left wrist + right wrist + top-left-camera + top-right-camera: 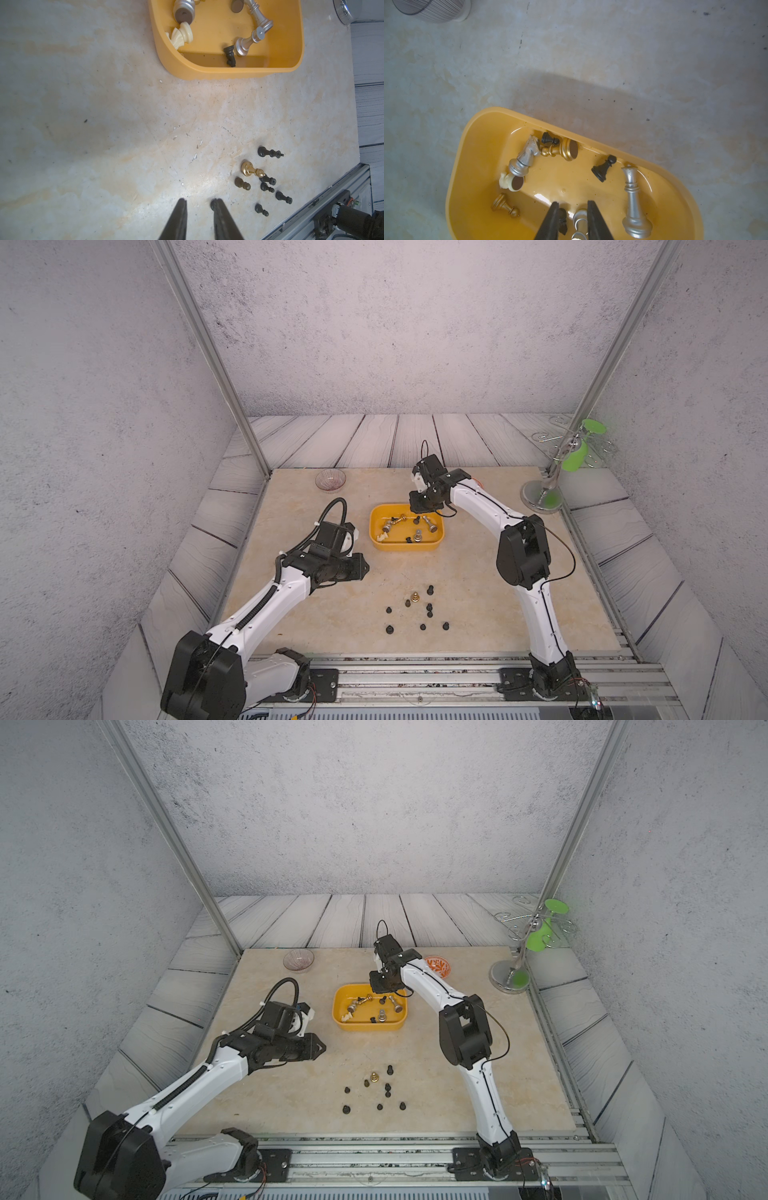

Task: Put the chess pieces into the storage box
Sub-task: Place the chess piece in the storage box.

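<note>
R gripper (571, 204) is hung over the storage box (473, 141), fingers slightly apart w/ nothing clamped, prob. so a piece can be dropped among those lying inside. L gripper (198, 202) is held nr the chess pieces (247, 168) left standing on the table (104, 124), fingers narrowly apart and empty, seemingly readied for a pick.

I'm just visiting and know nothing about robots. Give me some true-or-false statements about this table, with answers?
1. A cream chess piece lies in the yellow-orange plastic storage box. True.
2. Every chess piece is in that box. False: several small black pieces and a shiny gold piece are on the beige table.
3. The right tool hangs above the box. True.
4. The left tool grips a black piece. False: its fingers are apart, nothing between them.
</note>
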{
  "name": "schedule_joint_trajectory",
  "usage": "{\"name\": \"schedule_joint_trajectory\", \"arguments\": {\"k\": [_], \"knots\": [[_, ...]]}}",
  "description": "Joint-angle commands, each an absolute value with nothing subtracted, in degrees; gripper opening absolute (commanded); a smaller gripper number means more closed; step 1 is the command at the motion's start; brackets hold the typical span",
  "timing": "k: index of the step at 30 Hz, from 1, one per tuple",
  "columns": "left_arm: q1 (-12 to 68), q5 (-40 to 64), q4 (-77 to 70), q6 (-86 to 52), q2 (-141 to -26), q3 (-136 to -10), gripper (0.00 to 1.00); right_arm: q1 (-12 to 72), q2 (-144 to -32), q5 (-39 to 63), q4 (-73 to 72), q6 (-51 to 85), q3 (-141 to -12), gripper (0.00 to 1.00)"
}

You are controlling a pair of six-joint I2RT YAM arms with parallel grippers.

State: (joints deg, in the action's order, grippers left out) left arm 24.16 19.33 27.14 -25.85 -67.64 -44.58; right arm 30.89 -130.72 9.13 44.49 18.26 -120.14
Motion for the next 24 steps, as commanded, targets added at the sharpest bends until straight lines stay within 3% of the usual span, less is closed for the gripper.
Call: {"name": "schedule_joint_trajectory", "arguments": {"k": [1,14,24], "knots": [[23.7,19.3,27.6,-25.9,-66.5,-43.9,0.27,30.7,-132.2,10.0,44.6,18.8,-120.3,0.26],[23.7,19.1,28.2,-25.9,-66.2,-44.0,0.27,30.5,-129.2,10.6,44.3,18.6,-118.8,0.26],[24.0,18.7,29.6,-24.9,-66.1,-44.9,0.27,30.5,-121.2,10.8,41.7,17.8,-110.6,0.26]]}}
